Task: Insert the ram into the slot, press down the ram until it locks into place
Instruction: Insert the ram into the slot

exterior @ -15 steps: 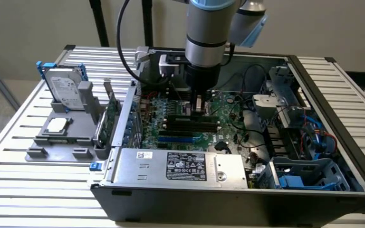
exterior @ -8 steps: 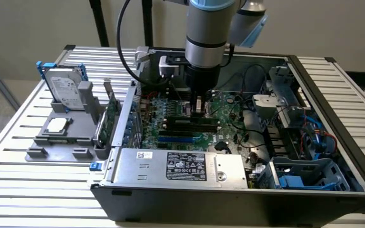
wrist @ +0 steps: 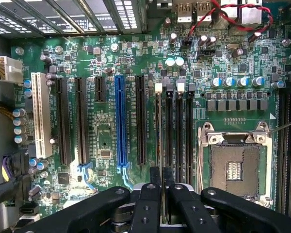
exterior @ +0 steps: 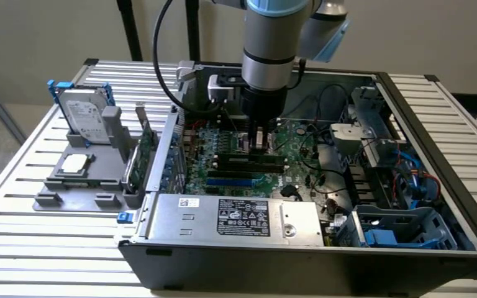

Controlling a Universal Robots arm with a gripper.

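Two black fingers [wrist: 154,177] of the gripper [wrist: 161,171] stand very near to each other, with only a narrow gap between them. In this gap a thin grey-green strip is clamped. It is the ram [wrist: 159,131], seen from its edge. The strip runs away from the fingertips along the slot [wrist: 158,89], which is the outermost of four parallel black sockets, on the side of the long blue socket [wrist: 120,121]. The other three black sockets lie between the ram and the square processor socket [wrist: 235,167]. Whether the ram already sits fully in the slot or only rests upon it, I cannot tell.

In the exterior view, the arm comes down straight into the open computer case [exterior: 437,124]. The gripper [exterior: 259,148] is low over the green motherboard [exterior: 222,133], just above the black sockets.
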